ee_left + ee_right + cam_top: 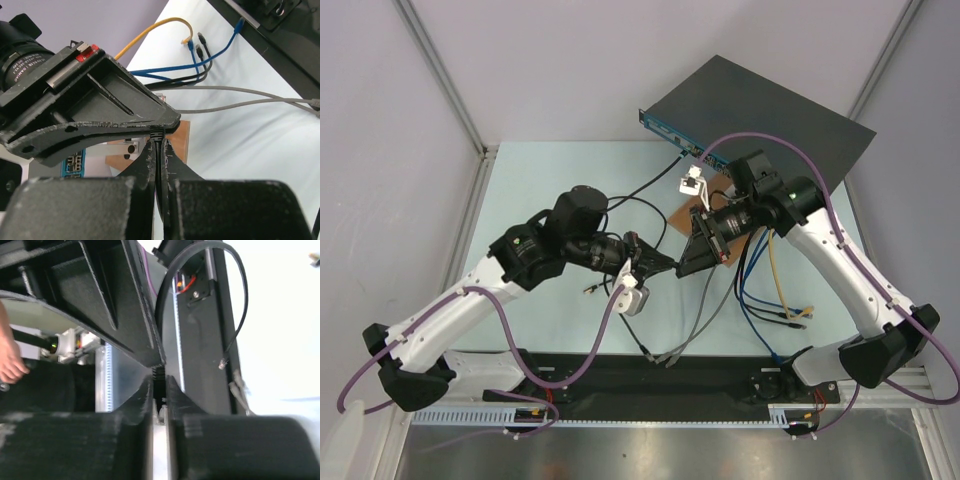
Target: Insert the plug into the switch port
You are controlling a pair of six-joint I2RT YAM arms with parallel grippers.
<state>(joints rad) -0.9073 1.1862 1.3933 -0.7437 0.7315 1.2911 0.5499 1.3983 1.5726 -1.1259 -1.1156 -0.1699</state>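
The switch (760, 115) is a flat black box at the back right, its blue socket face (670, 130) turned toward the table. A strip of that face shows in the left wrist view (74, 162). My two grippers meet tip to tip in the middle of the table. My right gripper (688, 262) is shut on the plug (159, 410), whose ribbed black boot (158, 372) sticks out past its fingertips. My left gripper (667, 262) is shut on the thin black cable (159, 165) just behind that boot (156, 134).
A brown wooden board (695, 205) with a white bracket (691, 184) lies in front of the switch. Loose yellow, blue and grey cables (775, 290) trail on the right. Another black cable end (221, 361) hangs near the rail. A person's hand (7, 360) shows at the left edge.
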